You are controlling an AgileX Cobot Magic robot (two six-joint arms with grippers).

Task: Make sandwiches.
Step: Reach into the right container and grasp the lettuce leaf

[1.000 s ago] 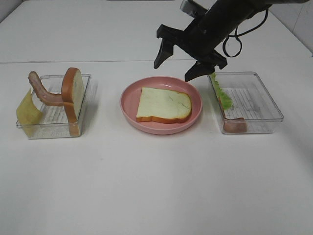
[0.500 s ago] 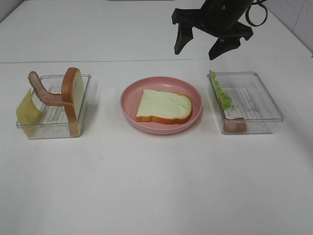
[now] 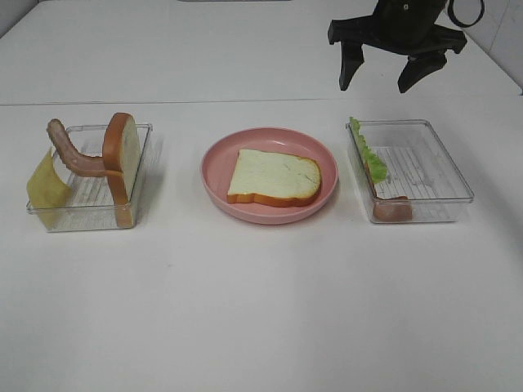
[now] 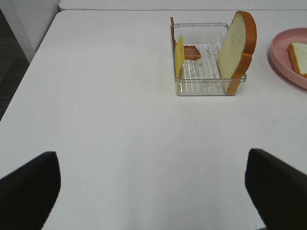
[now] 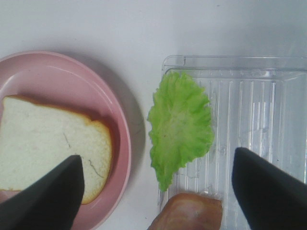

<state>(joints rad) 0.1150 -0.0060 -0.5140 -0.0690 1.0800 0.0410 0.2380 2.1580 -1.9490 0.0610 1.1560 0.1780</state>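
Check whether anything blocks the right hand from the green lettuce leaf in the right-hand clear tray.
Nothing visible does. The open right hand hangs above the clear plastic tray. The ruffled green lettuce leaf leans uncovered against its wall, with the reddish-brown bacon piece beside it, not over it.

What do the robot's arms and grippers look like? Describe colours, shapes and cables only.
The right gripper is matte black, with two tapering fingers on a wide crossbar. A black cable loops beside its dark arm. The left gripper shows only in its wrist view, as two plain black, blunt wedges. No markings are visible on either.
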